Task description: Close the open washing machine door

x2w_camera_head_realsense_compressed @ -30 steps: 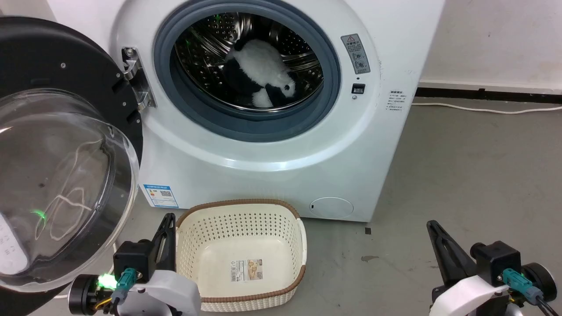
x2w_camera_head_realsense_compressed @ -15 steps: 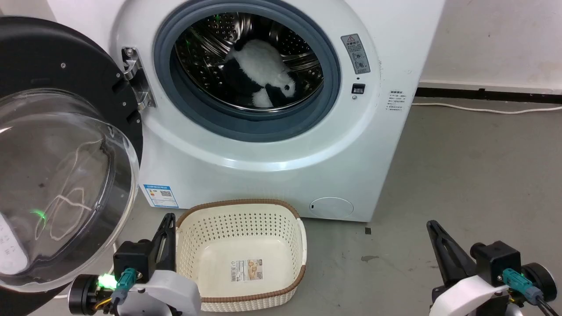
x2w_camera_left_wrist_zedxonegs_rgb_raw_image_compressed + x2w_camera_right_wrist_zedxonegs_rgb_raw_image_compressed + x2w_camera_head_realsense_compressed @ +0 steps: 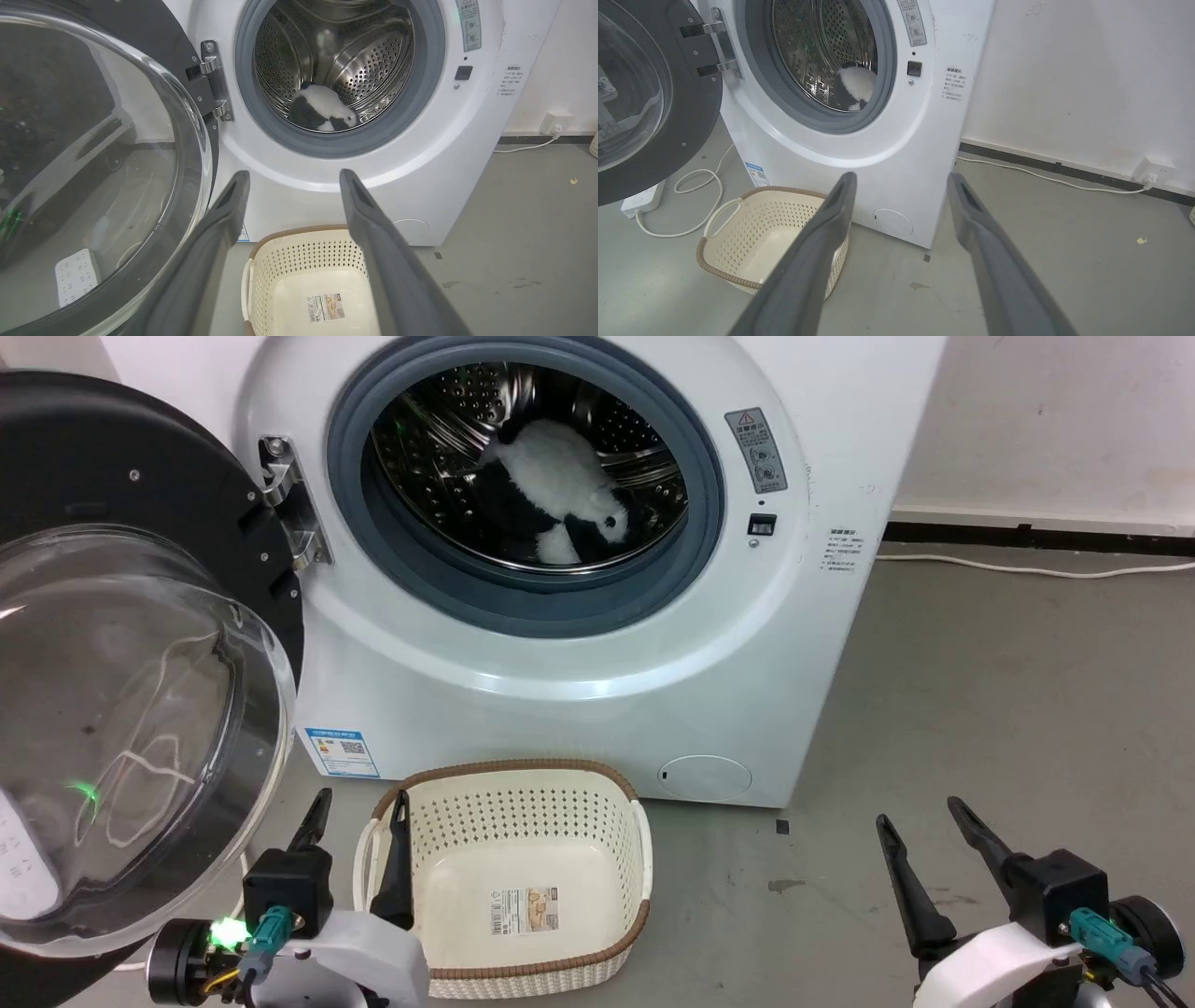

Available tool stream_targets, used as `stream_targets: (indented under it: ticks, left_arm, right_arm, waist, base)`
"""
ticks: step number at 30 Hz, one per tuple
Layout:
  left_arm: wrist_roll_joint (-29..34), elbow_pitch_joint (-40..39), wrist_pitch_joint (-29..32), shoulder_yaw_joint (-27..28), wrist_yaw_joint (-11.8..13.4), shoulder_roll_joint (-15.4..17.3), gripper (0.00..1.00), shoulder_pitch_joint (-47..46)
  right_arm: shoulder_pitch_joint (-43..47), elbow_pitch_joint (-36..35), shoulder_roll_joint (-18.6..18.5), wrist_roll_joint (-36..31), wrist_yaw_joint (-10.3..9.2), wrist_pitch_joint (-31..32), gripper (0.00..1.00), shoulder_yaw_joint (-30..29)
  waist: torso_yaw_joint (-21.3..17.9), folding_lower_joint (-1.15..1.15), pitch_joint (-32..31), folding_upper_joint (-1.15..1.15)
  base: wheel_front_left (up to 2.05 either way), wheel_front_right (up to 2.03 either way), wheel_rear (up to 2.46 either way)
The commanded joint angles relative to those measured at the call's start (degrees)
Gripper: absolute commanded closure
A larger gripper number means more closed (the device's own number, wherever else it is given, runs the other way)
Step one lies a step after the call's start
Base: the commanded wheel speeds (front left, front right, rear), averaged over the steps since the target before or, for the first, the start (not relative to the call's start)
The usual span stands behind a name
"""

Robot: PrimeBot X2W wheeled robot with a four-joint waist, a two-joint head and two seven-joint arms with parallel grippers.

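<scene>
Though shut before, both pincers (image 3: 362, 795) (image 3: 918, 810) apart.

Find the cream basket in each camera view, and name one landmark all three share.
Head view: basket at bottom centre, just below the washing machine.
Left wrist view: basket at bottom centre, cut by the lower edge.
Right wrist view: basket at lower left.
Shared landmark: the black-and-white plush toy inside the machine.

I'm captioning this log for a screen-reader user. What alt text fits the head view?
A white washing machine stands with its black-rimmed glass door swung open at left and a black-and-white plush toy in the drum. A cream basket sits on the floor before it; the left gripper and right gripper hover open at the bottom corners.
</scene>
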Motion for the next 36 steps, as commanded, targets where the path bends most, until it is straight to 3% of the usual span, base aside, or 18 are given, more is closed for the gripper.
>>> stream_targets:
  ticks: [1,14,36]
  left_arm:
    - [-0.1,-0.1,-0.7,0.0,-0.2,0.0,0.00,0.2]
    - [-0.2,-0.2,-2.1,0.0,-0.6,0.1,0.00,0.7]
    - [-0.8,-1.6,-5.0,1.0,-0.5,0.3,0.00,2.8]
  right_arm:
    - [-0.1,0.1,0.0,0.4,0.00,-0.7,0.00,-0.1]
    - [0.2,0.3,0.0,0.6,0.01,-2.1,0.00,0.1]
    - [-1.5,2.6,0.1,1.0,0.02,-5.0,0.00,4.1]
  waist:
    - [0.0,0.00,0.0,0.00]
    - [1.5,0.00,-0.3,0.00]
    - [9.8,0.00,-0.6,0.00]
  base:
    - [0.00,0.00,0.00]
    - [0.00,0.00,0.00]
    - [0.00,0.00,0.00]
